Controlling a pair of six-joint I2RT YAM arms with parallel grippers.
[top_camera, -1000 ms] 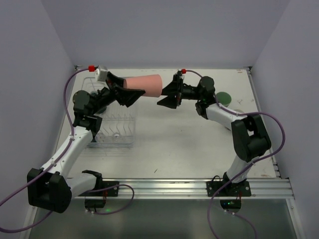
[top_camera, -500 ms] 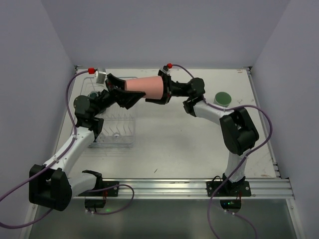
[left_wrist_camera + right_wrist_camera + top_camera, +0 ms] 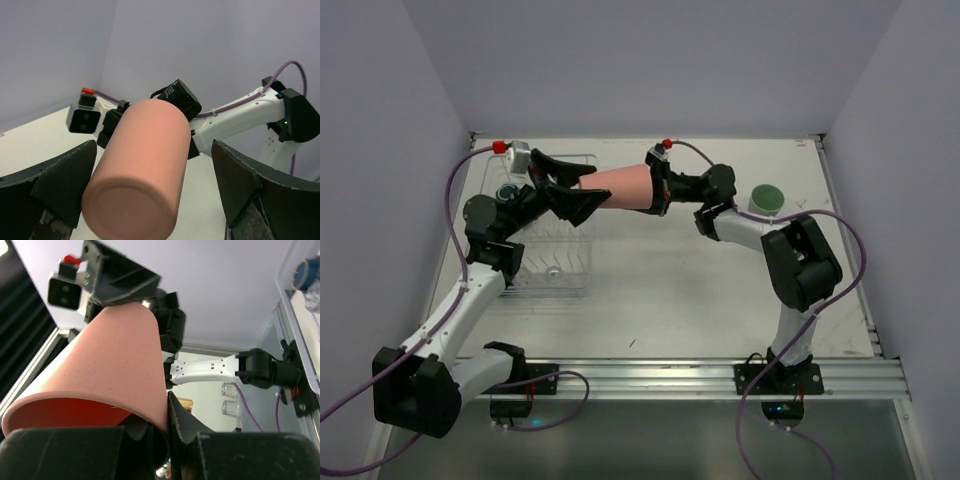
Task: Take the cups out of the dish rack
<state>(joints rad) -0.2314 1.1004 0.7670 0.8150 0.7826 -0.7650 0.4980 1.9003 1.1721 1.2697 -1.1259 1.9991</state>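
A salmon-pink cup (image 3: 625,186) hangs on its side above the table, between the two arms. My right gripper (image 3: 658,188) is shut on its rim, one finger (image 3: 185,425) outside the wall and the other inside the cup (image 3: 115,365). My left gripper (image 3: 582,190) stands open around the cup's base (image 3: 142,165), one finger right beside the cup and the other well apart from it. The wire dish rack (image 3: 555,270) lies below the left arm, with a dark teal cup (image 3: 506,190) at its far left. A mint-green cup (image 3: 766,198) stands on the table at the right.
The dish rack's rim (image 3: 287,315) and the teal cup (image 3: 305,272) also show at the right edge of the right wrist view. Grey walls close in the table on three sides. A metal rail (image 3: 720,372) runs along the near edge.
The right gripper came in from the right and shut on the pink cup's rim. The left gripper, which held the cup's base, has opened wide.
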